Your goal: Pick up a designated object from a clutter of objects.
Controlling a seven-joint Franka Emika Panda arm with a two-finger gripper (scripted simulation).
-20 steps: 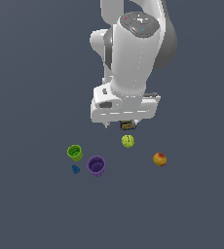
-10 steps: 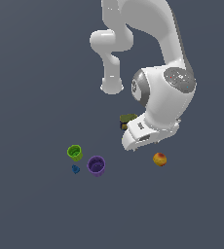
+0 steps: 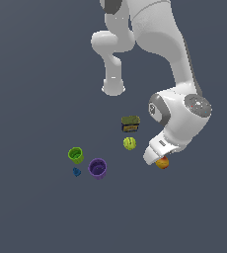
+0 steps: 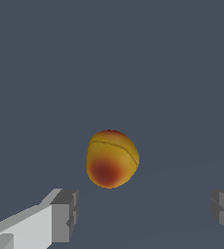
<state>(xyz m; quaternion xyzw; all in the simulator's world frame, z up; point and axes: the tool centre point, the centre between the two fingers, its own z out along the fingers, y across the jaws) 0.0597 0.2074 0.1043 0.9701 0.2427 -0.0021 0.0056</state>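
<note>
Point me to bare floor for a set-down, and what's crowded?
Bare floor on the exterior view's left of the green cup. Crowded: green cup, blue piece and purple cup; the gripper sits at the orange fruit.

Orange fruit (image 3: 163, 163) half hidden behind wrist. Tool (image 4: 143, 214) fingers cut off by wrist view's edge.
</note>
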